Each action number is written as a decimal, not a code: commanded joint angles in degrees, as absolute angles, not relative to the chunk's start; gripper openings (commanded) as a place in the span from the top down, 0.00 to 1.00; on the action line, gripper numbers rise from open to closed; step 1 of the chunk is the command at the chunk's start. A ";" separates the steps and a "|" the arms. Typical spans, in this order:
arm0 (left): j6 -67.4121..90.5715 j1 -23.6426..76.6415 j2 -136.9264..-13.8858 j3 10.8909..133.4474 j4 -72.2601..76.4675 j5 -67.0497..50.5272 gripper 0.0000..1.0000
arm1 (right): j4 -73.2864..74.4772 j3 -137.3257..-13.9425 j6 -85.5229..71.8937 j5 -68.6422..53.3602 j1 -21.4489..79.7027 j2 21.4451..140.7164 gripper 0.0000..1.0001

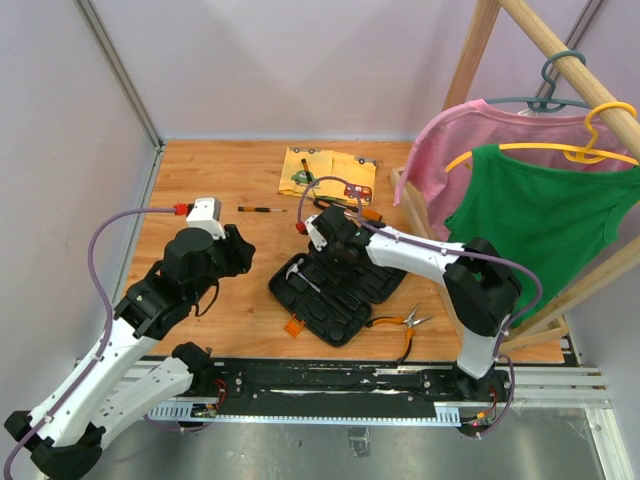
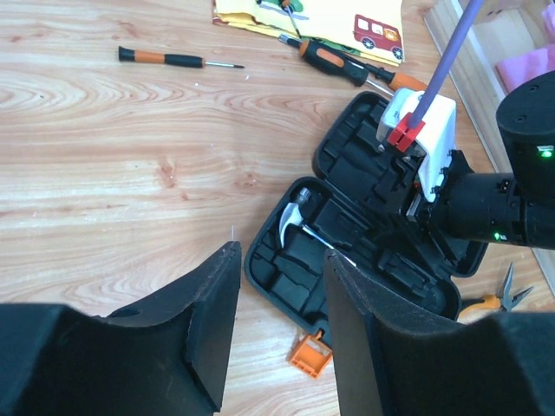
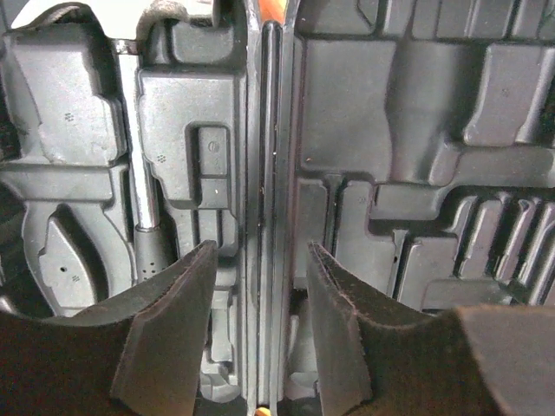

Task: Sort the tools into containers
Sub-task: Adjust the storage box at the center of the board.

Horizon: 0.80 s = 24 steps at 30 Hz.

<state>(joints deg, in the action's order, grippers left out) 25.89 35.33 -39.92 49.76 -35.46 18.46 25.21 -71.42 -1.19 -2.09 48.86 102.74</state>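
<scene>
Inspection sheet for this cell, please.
Surface: wooden tabletop, no damage seen.
Job's things: black plastic tool case open; steel claw hammer seated inside; thin dark screwdriver, orange-and-black screwdrivers, orange-handled pliers lying outside.
Clutter: yellow car-print cloth.
Grippers: left gripper and right gripper, fingers apart, empty; right over case hinge.
Cables: purple cables loop off both arms.
Surroundings: wooden clothes rack, pink shirt, green shirt on hangers.

The oblong plastic clamshell tool case (image 1: 335,312) is black; its small latch (image 1: 294,326) is orange. The steel claw hammer (image 2: 299,224) has a silver-grey head. The thin screwdriver (image 1: 262,209) is black with an orange band. The pliers (image 1: 405,325) have orange handles. The yellow cloth (image 1: 325,172) carries red and green vehicle prints. The wooden table (image 1: 220,170) shows light brown grain.
</scene>
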 commanded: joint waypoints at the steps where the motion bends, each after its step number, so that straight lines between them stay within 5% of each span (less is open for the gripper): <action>1: 25.18 35.60 -39.48 48.41 -35.56 20.09 0.52 | 27.23 -73.39 0.79 -1.57 47.79 104.75 0.54; 24: 25.31 35.60 -39.11 47.51 -34.80 20.92 0.51 | 29.38 -73.38 -3.41 0.21 47.29 108.21 0.77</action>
